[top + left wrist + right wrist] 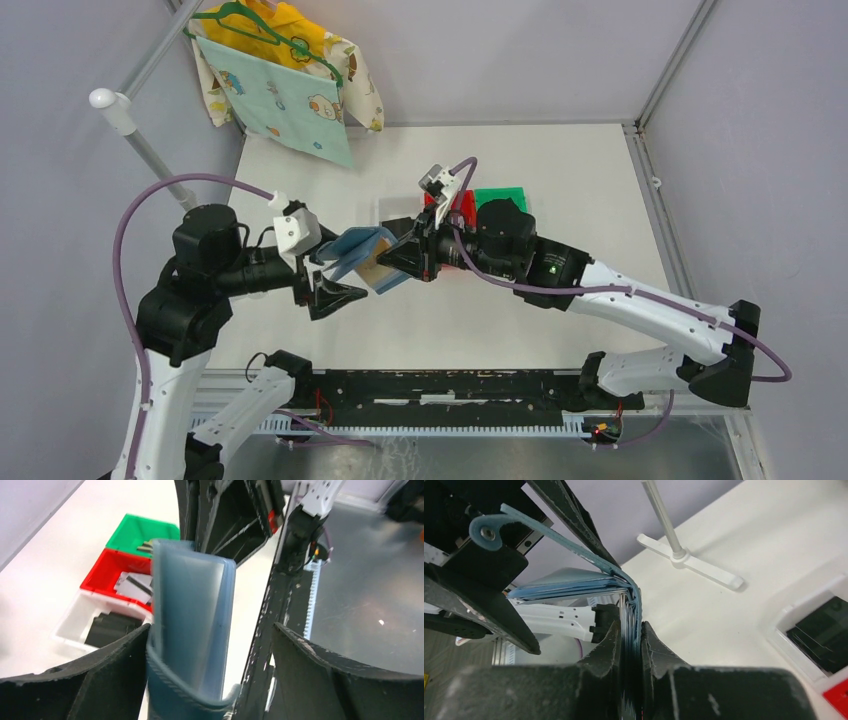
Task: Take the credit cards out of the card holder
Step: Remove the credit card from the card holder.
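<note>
The slate-blue card holder (358,252) hangs in the air between the two arms, half open, its tan pockets (380,272) facing the front. My right gripper (400,258) is shut on one edge of the card holder (630,611), whose strap tab (486,530) sticks out to the upper left. My left gripper (210,680) is open, and the card holder (190,630) leans against its left finger (75,685), well apart from the right one. Black credit cards (112,627) lie in the white bin and a white-grey striped card (134,586) in the red bin.
Behind the grippers, a white bin (390,205), a red bin (462,205) and a green bin (502,197) stand in a row. A pale blue patterned cloth (285,95) hangs on a hanger at the back left, on a white stand (689,562).
</note>
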### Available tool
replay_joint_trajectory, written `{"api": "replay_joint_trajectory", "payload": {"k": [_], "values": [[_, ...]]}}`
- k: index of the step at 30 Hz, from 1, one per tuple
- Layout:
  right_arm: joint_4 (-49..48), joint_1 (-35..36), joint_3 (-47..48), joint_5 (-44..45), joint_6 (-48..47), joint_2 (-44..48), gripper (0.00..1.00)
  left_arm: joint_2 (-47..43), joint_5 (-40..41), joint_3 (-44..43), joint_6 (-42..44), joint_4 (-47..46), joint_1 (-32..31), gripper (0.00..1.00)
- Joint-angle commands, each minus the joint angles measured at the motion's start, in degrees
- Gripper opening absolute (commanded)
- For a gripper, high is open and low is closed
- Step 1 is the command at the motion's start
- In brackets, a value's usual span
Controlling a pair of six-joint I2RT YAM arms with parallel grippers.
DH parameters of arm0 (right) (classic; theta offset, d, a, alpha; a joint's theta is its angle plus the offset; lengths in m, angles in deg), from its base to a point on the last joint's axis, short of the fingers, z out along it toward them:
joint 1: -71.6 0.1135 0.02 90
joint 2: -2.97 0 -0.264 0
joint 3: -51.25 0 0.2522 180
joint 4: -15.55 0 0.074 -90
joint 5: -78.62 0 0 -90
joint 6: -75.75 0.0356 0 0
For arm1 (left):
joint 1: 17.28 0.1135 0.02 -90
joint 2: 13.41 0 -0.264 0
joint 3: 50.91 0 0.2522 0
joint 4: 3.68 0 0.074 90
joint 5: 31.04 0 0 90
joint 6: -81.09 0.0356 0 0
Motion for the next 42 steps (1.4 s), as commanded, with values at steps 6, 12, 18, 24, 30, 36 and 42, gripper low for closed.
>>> {"api": "replay_joint_trajectory", "payload": {"k": [6, 12, 18, 24, 30, 36, 42], "values": [[2.8, 1.7, 5.8, 4.9, -2.9, -1.0, 0.0, -1.3, 15.1, 4.7, 6.6, -3.9, -0.1, 0.52], [1.4, 1.7, 2.8, 2.7, -4.7, 1.2, 0.0, -1.9, 12.9, 3.9, 4.4, -4.7, 0.0, 0.29], [-1.1, 1.6, -2.1, -1.7, -8.7, 5.3, 0.28, 0.0, 6.8, -0.4, 1.9, -2.0, -0.1, 0.07], [-5.1, 0.6, -6.9, -4.9, -13.7, 10.8, 0.76, 3.3, -0.8, -4.6, 1.5, 3.3, -0.1, 0.02], [-1.9, -0.7, -3.2, -7.6, -18.4, 11.2, 0.89, 5.9, -4.4, -7.1, 2.5, 8.3, -0.1, 0.02], [-1.9, -3.6, 2.8, -15.9, -19.0, 6.6, 0.88, 7.3, -8.5, -7.4, 1.9, 10.7, 0.0, 0.02], [-6.5, -4.5, 4.6, -26.4, -15.2, 1.7, 0.64, 8.9, -9.7, -8.3, 1.6, 12.9, -0.1, 0.02]]}}
